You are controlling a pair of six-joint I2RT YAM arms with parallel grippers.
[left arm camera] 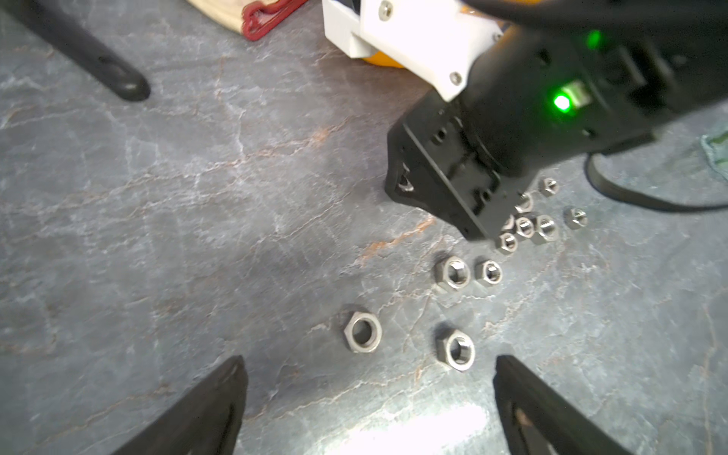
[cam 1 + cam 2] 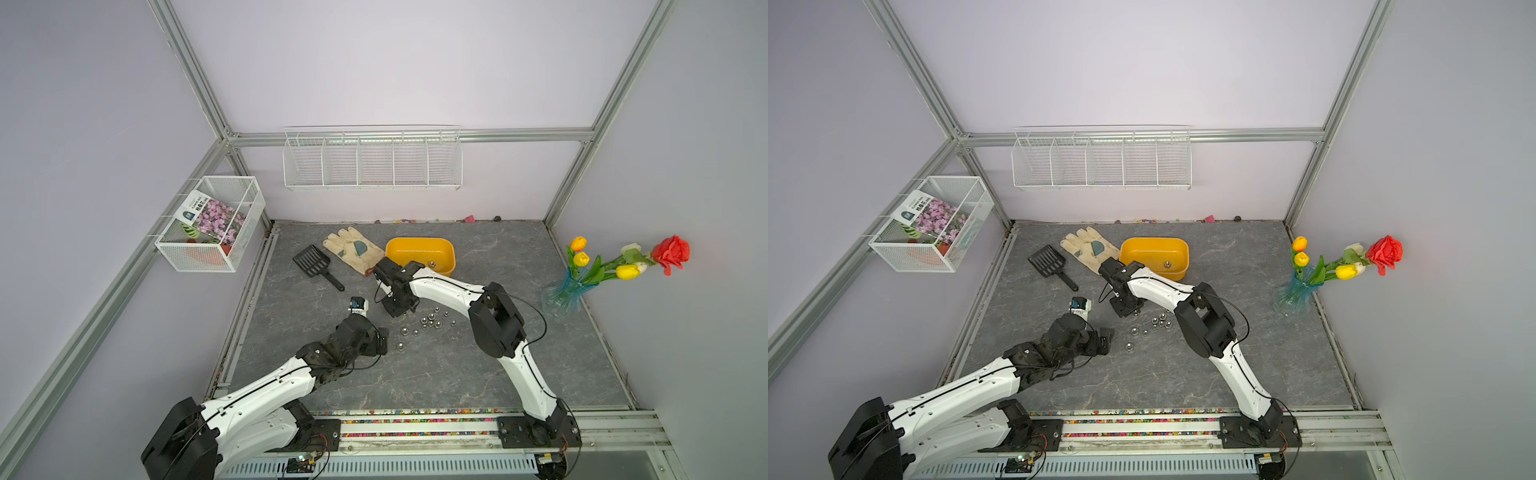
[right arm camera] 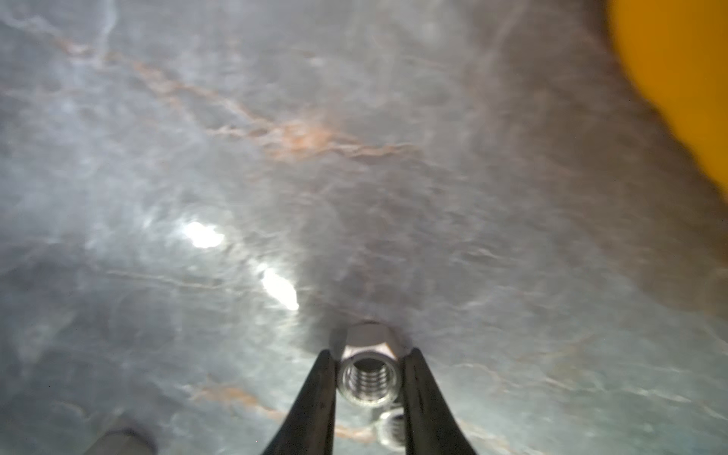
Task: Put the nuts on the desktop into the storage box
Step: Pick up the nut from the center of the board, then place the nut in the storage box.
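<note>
Threaded nut [image 3: 368, 378] is clamped in the narrowed right gripper [image 3: 370, 354], bore facing the wrist. Storage box [image 2: 409, 251] lies just beyond, nearer this arm. Left gripper [image 1: 368, 361] gapes wide over loose nuts [image 1: 453, 272] on the desktop [image 1: 197, 197].

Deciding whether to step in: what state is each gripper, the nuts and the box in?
Right gripper: shut on a nut, close to the desktop.
Left gripper: open, empty.
Nuts: loose on the desktop, clustered between the arms.
Box: upright, a stored nut inside.
Glove: lying flat.
Scoop: lying flat.
</note>
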